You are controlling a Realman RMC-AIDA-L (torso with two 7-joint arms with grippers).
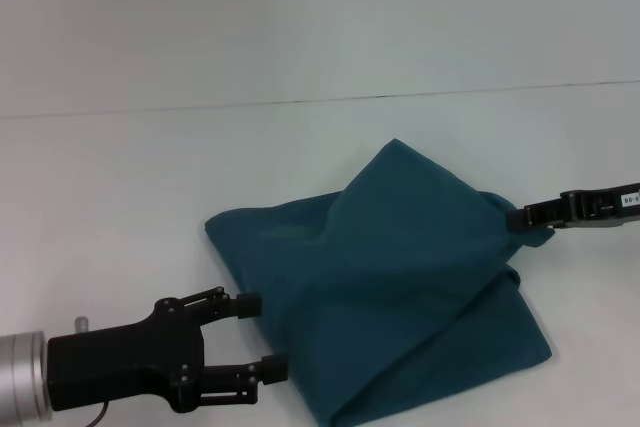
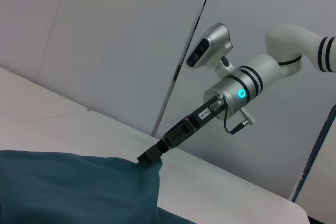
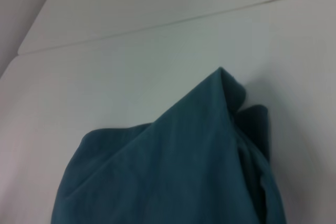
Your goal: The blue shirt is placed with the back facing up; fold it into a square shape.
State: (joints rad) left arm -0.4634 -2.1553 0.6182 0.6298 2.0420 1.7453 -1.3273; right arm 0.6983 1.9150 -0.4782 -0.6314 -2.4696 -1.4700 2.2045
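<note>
Shirt edge is being reached for by right gripper [image 1: 530, 217], jaws part open at the blue shirt [image 1: 390, 297], bunched on the bench [image 1: 120, 177]. Left gripper [image 1: 262, 337] is held beside shirt, jaws apart. Thin pinch could slip, collapsing the fold.

Dark teal-blue shirt of soft plain fabric [image 3: 178, 171] rises in a peaked, bunched fold over the white desk [image 3: 131, 66]; a thin dark seam crosses the desk beyond.
</note>
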